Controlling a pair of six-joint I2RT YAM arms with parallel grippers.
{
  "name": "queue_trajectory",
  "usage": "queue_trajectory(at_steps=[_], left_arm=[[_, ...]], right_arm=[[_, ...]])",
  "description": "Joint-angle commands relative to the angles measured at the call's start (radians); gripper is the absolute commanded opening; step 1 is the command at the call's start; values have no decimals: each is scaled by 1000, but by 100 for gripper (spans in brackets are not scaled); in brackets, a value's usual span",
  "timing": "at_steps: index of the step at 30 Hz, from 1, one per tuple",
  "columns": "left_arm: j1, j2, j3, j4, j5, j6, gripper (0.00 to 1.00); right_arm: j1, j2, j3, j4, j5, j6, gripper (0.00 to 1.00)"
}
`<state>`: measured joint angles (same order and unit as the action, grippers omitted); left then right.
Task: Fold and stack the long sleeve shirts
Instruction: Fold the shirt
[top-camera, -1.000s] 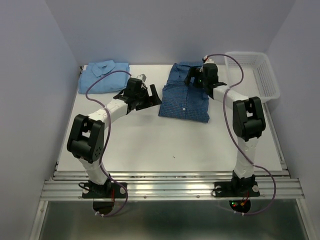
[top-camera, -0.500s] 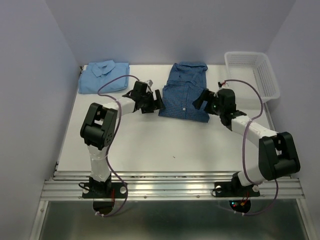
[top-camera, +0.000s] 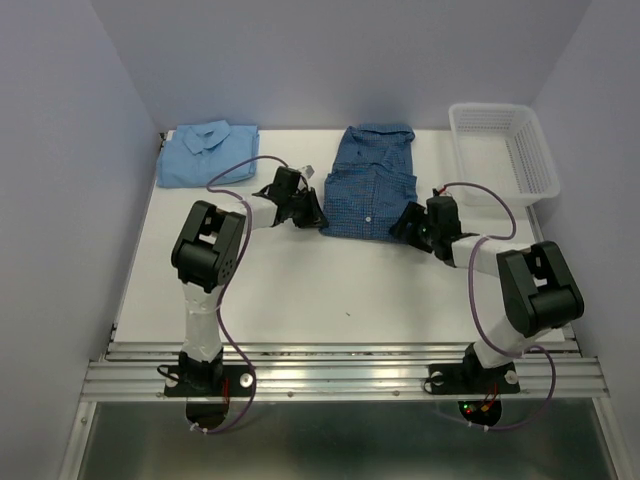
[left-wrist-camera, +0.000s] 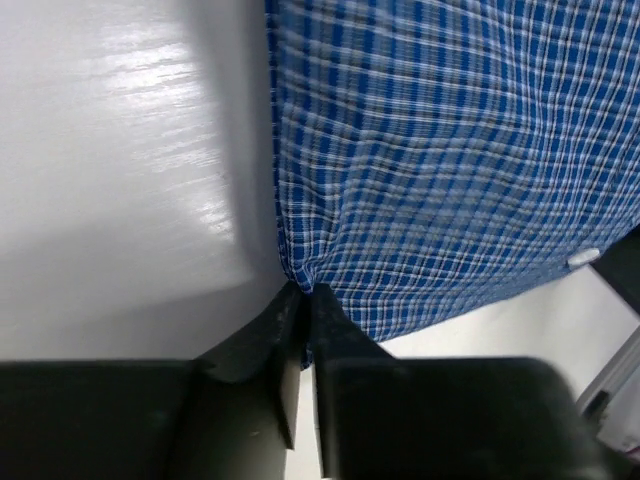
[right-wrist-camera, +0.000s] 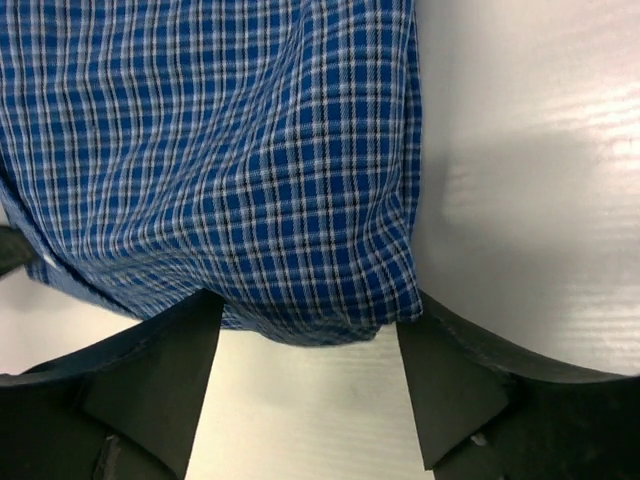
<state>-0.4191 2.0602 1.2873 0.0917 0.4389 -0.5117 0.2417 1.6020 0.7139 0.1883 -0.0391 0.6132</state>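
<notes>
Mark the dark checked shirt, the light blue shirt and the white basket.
dark checked shirt (top-camera: 368, 190): top view, its buttoned front.
light blue shirt (top-camera: 205, 155): top view, folded front below the collar.
white basket (top-camera: 505, 155): top view, its bare mesh floor.

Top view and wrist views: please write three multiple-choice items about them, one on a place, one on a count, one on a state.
1. Where on the table does the light blue shirt lie?
A. near edge
B. far left corner
C. centre

2. How many shirts lie on the table?
A. one
B. two
C. three

3. The right gripper is
A. shut on cloth
B. out of view
C. open around a near corner of the checked shirt

Answers:
1. B, it lies where the far and left walls meet.
2. B, one light blue and one checked.
3. C, its fingers stand apart, one on each side of the corner.
</notes>
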Motion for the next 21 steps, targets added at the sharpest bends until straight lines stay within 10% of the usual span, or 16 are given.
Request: queue_trajectory(at_steps=[1, 5, 8, 21], left_arm=[[-14, 9, 17, 13, 24, 1, 2], [-14, -12, -3, 14, 26, 1, 0], [-14, -102, -77, 19, 11, -8, 0], [-29, -555, -514, -127, -80, -93, 0]], right_arm=[[-5, 76, 9, -32, 70, -13, 65], [-5, 70, -11, -36, -10, -13, 23], [-5, -14, -78, -50, -158, -17, 16], [5, -520, -260, -619, -549, -59, 23]])
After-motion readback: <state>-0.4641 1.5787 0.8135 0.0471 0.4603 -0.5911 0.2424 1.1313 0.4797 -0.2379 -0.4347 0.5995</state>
